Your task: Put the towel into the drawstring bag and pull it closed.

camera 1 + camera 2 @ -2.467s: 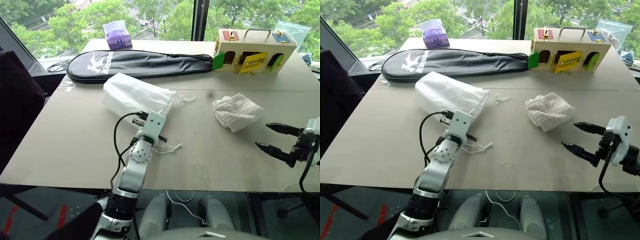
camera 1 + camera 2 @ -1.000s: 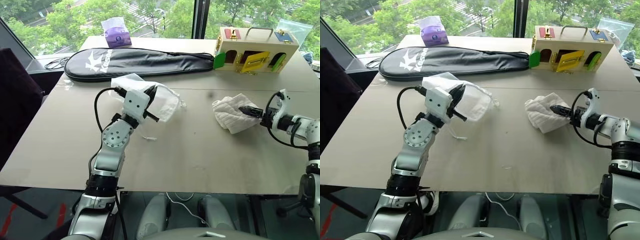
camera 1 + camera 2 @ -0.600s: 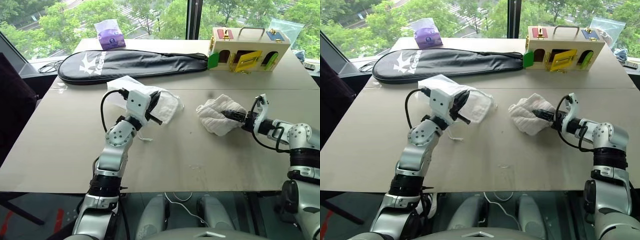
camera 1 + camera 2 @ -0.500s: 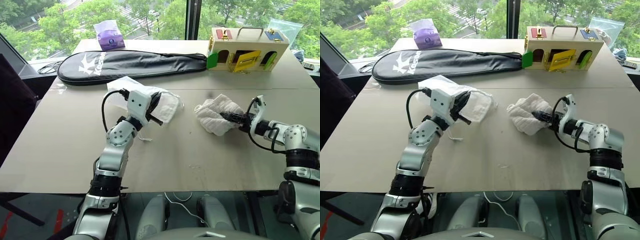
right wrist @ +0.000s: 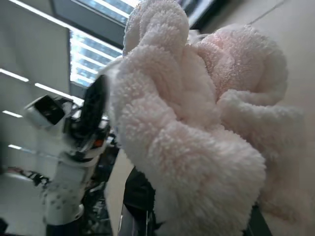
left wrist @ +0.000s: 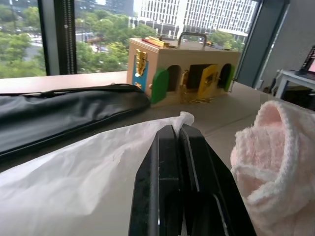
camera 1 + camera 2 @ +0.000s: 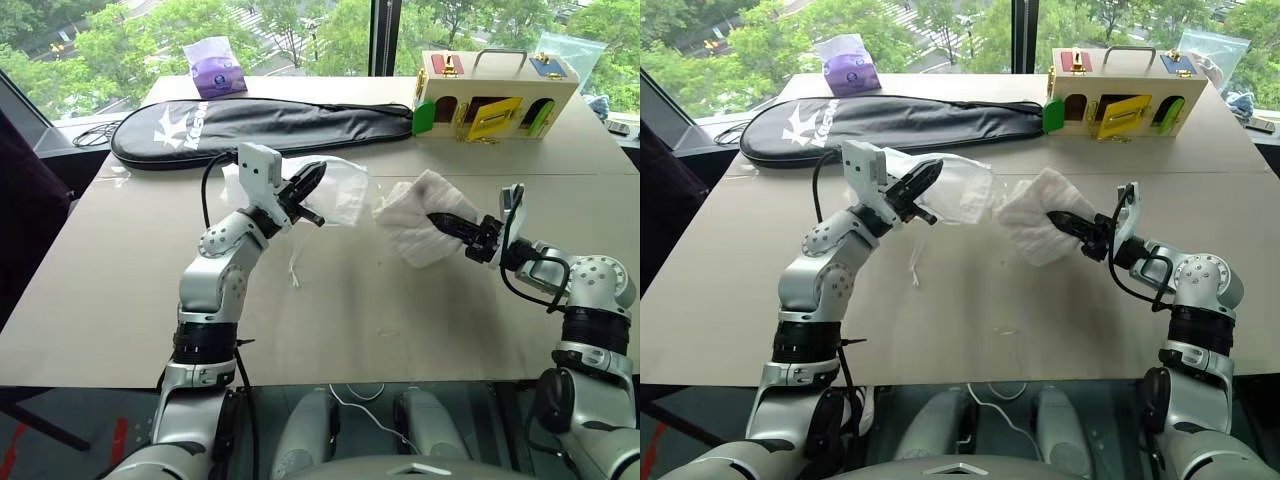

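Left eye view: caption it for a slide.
Left gripper lifts the drawstring bag while right gripper carries the towel toward it.

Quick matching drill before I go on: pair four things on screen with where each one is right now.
Things:
1. towel
2. drawstring bag
3. racket cover
4. tissue pack

Places:
A. far left of the table, by the window
B. in the right gripper
C. flat behind the bag
D. in the left gripper

Pairs: 1-B, 2-D, 3-C, 4-A
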Robot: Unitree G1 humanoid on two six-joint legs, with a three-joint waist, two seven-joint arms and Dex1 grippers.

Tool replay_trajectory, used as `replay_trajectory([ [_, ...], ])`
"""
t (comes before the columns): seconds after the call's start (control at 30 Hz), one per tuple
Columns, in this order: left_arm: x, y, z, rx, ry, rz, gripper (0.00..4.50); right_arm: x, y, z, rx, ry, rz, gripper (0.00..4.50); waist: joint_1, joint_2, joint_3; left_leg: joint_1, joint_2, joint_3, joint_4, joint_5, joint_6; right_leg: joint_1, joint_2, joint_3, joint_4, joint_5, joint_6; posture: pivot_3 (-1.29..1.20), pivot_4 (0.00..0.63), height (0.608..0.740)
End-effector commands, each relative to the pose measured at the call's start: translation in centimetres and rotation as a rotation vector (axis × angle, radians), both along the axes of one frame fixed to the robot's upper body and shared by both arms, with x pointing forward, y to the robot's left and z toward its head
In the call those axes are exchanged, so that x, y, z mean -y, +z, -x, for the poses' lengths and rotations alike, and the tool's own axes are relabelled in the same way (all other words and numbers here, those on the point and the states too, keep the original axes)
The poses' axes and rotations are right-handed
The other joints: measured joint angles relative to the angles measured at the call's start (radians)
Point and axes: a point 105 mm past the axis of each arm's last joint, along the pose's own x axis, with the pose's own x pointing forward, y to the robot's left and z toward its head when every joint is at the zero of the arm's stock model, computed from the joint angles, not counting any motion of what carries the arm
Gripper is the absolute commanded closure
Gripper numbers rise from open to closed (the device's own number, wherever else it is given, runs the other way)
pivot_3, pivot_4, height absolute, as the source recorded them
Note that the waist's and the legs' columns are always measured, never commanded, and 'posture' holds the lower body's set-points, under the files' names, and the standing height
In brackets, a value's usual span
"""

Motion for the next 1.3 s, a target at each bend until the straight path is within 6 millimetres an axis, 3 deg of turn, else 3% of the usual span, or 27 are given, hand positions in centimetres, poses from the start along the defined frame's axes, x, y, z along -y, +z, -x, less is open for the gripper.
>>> replay_trajectory([
  [0.03, 0.0, 1.8, 0.6, 0.029, -0.095, 0.033, 4.50, -1.9, 2.2, 2.4, 0.079, 0.129, -0.045, 4.49, 0.000, 0.000, 0.000, 0.000, 0.000, 0.000, 0.000, 0.000, 0.000, 0.000, 0.000, 0.000, 0.000, 0.000, 0.000, 0.00, 0.150, 0.740],
  [0.2, 0.1, 2.0, 1.3, 0.037, -0.193, 0.014, 4.50, -3.6, 1.9, 3.0, 0.035, 0.187, -0.067, 4.49, 0.000, 0.000, 0.000, 0.000, -0.001, 0.000, 0.000, 0.000, 0.000, 0.000, 0.000, 0.000, 0.000, 0.000, 0.000, 0.00, 0.150, 0.740],
  [0.37, 0.3, 1.9, 2.0, 0.044, -0.245, 0.007, 4.50, -4.7, -0.4, 2.6, -0.075, 0.157, -0.027, 4.49, 0.000, 0.000, 0.000, 0.000, -0.001, 0.000, 0.000, 0.000, 0.000, 0.000, 0.000, 0.000, 0.000, 0.000, 0.000, 0.00, 0.150, 0.740],
  [0.63, 0.9, 1.9, 2.5, 0.063, -0.253, 0.017, 4.50, -5.8, -1.5, 6.0, -0.114, 0.335, -0.018, 4.49, -0.003, 0.001, 0.000, 0.000, 0.000, 0.001, 0.000, 0.000, 0.000, 0.000, 0.000, 0.001, 0.000, 0.000, 0.000, 0.00, 0.150, 0.740],
  [0.77, 1.3, 1.5, 3.5, 0.055, -0.327, 0.000, 4.50, -6.3, -2.3, 3.9, -0.196, 0.230, -0.063, 4.49, -0.006, 0.000, 0.000, 0.001, 0.000, 0.001, 0.000, 0.000, 0.000, 0.000, 0.000, 0.001, 0.000, 0.000, 0.000, 0.00, 0.150, 0.740],
  [0.93, 1.0, 0.4, 4.0, 0.000, -0.361, -0.025, 4.50, -5.6, -2.2, 0.5, -0.298, 0.003, -0.272, 4.49, -0.008, 0.001, 0.001, 0.001, 0.000, 0.001, 0.000, 0.000, 0.000, 0.000, 0.001, 0.001, 0.001, 0.000, 0.000, 0.00, 0.150, 0.740],
  [1.17, 1.4, 0.3, 4.3, -0.048, -0.382, -0.032, 4.50, -3.5, -1.1, -1.4, -0.402, -0.195, -0.591, 4.49, -0.008, 0.001, 0.001, 0.000, 0.000, 0.001, 0.000, 0.000, 0.000, 0.000, 0.000, 0.001, 0.000, 0.000, 0.000, 0.00, 0.150, 0.740],
  [1.3, 1.9, 0.1, 4.6, -0.072, -0.405, -0.038, 4.50, -3.9, -0.3, -1.5, -0.446, -0.237, -0.692, 4.49, -0.009, 0.002, 0.002, 0.000, 0.000, 0.001, -0.001, 0.000, 0.000, 0.000, 0.000, 0.001, 0.000, 0.000, 0.000, 0.00, 0.150, 0.740],
])
